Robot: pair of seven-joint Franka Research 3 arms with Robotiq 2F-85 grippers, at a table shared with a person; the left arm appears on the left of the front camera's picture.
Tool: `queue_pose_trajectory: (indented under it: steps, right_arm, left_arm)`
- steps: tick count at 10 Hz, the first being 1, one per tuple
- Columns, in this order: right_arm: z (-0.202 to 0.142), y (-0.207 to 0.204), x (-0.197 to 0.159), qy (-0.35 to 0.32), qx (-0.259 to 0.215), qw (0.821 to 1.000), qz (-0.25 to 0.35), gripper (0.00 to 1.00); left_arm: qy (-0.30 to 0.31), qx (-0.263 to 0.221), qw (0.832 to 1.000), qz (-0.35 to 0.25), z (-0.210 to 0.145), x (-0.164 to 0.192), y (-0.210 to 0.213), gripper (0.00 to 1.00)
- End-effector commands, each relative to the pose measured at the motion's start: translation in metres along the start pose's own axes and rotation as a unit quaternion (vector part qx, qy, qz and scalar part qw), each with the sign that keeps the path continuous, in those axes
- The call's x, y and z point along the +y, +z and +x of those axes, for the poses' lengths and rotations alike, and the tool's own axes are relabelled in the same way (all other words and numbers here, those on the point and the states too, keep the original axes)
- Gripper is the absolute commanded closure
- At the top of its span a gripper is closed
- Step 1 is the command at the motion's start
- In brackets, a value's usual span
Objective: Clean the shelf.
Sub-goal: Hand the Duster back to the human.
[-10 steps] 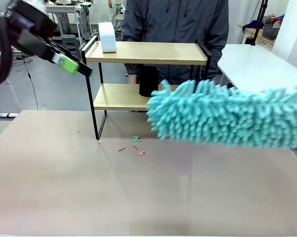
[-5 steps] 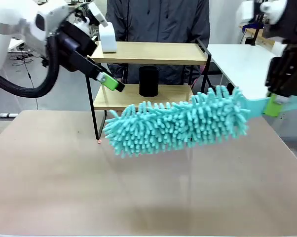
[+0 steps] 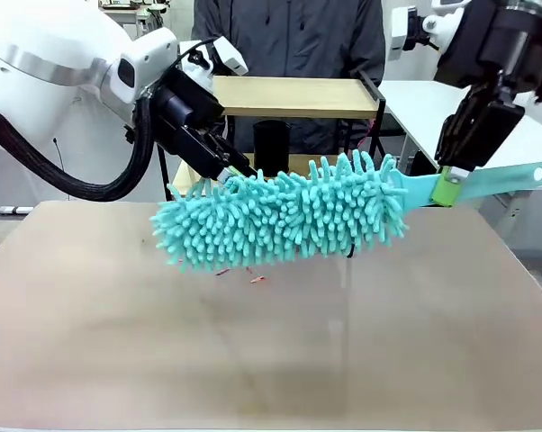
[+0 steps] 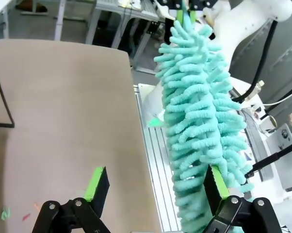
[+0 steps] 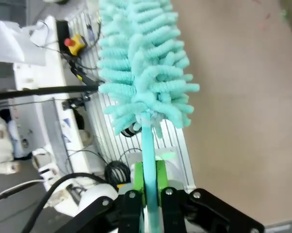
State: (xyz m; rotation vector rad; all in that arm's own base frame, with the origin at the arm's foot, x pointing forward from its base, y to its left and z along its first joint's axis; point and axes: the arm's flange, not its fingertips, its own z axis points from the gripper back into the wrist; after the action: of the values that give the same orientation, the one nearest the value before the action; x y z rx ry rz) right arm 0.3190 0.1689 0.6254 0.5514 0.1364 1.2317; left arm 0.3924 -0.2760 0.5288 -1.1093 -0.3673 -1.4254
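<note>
Turquoise chenille made up the duster [image 3: 280, 220], a long, plump head of soft, noodle-like strands on a flat, smooth plastic handle [image 3: 501, 177] of the same colour, with a round hole at its far end. My right gripper [image 3: 449, 184] was clamped on that handle just behind the head, green pads pressed flat against both sides, which showed plainly in my right wrist view [image 5: 149, 182], where the head [image 5: 141, 63] fanned out above the fingers. I held the duster nearly level in the air above the matte, beige table [image 3: 253, 360], its tip tilted slightly down toward my left side. My left gripper [image 3: 230, 171] had its jaws wide apart; in the left wrist view [image 4: 158, 182] the fluffy tip [image 4: 199, 121] brushed one finger while the other stood clear over the tabletop. Behind the duster stood the shelf [image 3: 289, 94] at the table's far edge, two pale wooden boards in a thin black metal frame; the head hid much of its lower board, and my left arm covered its left end. A black, cylindrical cup [image 3: 271, 148] sat on the lower board. Small red and green scraps [image 3: 256, 279] lay on the table below the duster. A person [image 3: 289, 36] in a dark jacket stood just beyond the shelf, and a white table [image 3: 415, 99] lay off to my right.
</note>
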Motion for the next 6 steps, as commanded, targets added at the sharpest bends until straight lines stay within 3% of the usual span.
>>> queue_pose_trajectory:
  steps: [1, 4, 6]
  right_arm:
    - [-0.001, 0.006, -0.011, -0.025, -0.034, 0.999, 0.027, 0.88]
    - [-0.003, -0.002, -0.021, -0.024, -0.028, 0.999, 0.040, 0.88]
    - [-0.005, -0.004, -0.021, -0.018, -0.020, 0.999, 0.038, 0.88]
  left_arm:
    - [-0.017, 0.008, 1.000, -0.016, 0.001, 0.000, 0.003, 0.00]
    - [0.008, -0.008, 0.999, -0.050, 0.002, -0.003, 0.011, 0.00]
    - [0.028, -0.019, 0.999, -0.038, 0.002, -0.002, 0.011, 0.00]
